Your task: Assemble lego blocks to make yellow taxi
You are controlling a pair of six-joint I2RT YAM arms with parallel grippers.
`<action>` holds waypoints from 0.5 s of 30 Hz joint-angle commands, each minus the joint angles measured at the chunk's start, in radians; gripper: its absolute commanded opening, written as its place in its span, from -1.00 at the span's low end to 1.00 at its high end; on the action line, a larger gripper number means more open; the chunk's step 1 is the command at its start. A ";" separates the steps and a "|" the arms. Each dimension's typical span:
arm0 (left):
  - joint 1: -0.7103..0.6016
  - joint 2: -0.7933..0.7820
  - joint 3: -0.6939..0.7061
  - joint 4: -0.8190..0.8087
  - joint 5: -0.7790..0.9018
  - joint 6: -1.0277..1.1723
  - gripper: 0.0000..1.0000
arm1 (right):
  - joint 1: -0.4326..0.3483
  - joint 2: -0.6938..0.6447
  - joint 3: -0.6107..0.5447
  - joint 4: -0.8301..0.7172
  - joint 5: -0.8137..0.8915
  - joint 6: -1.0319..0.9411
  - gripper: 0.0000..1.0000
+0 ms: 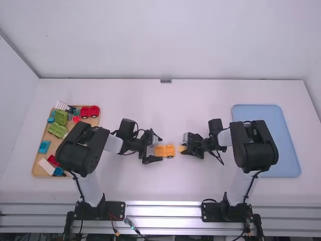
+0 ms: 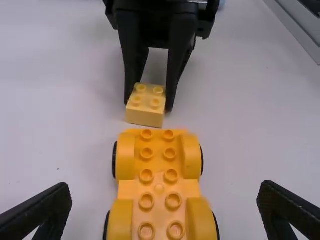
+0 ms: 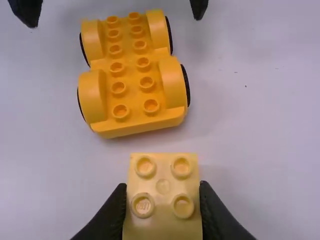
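The yellow car (image 1: 165,151) sits on the white table (image 1: 165,183), with round bumps on top and black wheels. The left gripper (image 1: 159,149) is empty and wide open around it. Just past the car, the right gripper (image 1: 184,147) pinches a little pale yellow block (image 1: 181,148).

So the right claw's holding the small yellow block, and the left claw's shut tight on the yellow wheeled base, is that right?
Not quite: the left claw is open, its fingers spread with a gap on each side of the yellow wheeled base, as the left wrist view shows. The right claw is indeed holding the small yellow block.
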 commanded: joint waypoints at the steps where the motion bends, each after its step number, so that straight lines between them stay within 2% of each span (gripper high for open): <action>1: -0.024 0.019 -0.001 0.008 -0.041 0.017 0.98 | -0.003 0.008 0.019 -0.026 -0.020 0.007 -0.68; 7: -0.035 0.040 -0.009 0.035 -0.090 0.007 0.99 | -0.003 0.006 0.106 -0.174 -0.067 -0.005 -0.75; 15: -0.035 0.122 0.018 0.044 -0.040 0.055 1.00 | 0.032 0.006 0.286 -0.581 -0.094 -0.305 -0.62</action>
